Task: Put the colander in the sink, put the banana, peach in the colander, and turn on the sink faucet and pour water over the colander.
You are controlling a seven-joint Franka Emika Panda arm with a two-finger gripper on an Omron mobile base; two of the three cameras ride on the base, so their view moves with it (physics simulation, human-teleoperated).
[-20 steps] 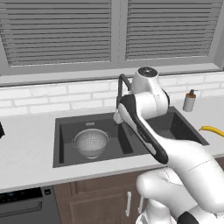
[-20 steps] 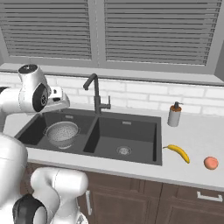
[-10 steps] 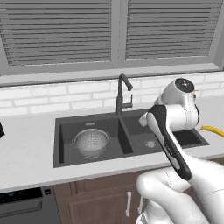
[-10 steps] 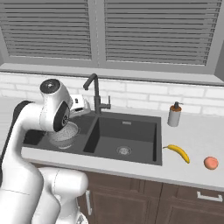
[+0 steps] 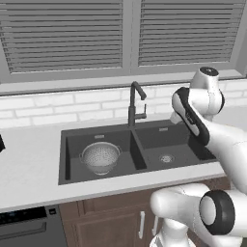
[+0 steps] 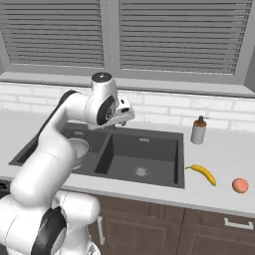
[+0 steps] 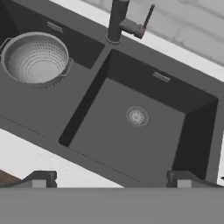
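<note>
The silver colander [image 5: 100, 157] sits upright in the left basin of the dark double sink [image 5: 159, 140], with nothing in it. My gripper [image 7: 111, 179] hangs open and holds nothing, high over the right basin [image 7: 131, 87], with the colander [image 7: 35, 57] off to one side. In the right base view the gripper [image 6: 128, 115] is in front of the faucet. The dark gooseneck faucet [image 5: 135, 103] stands behind the divider, and no water is running. The yellow banana [image 6: 203, 173] and the orange-pink peach [image 6: 240, 185] lie on the counter right of the sink [image 6: 144, 154].
A small soap dispenser bottle [image 6: 198, 131] stands on the counter behind the banana. A white brick wall and shuttered windows run behind the sink. A dark appliance front [image 5: 29, 226] sits under the counter at the left.
The arm has swung to the right, from above the colander's basin across the divider to over the right basin. The colander has stayed in the left basin.
</note>
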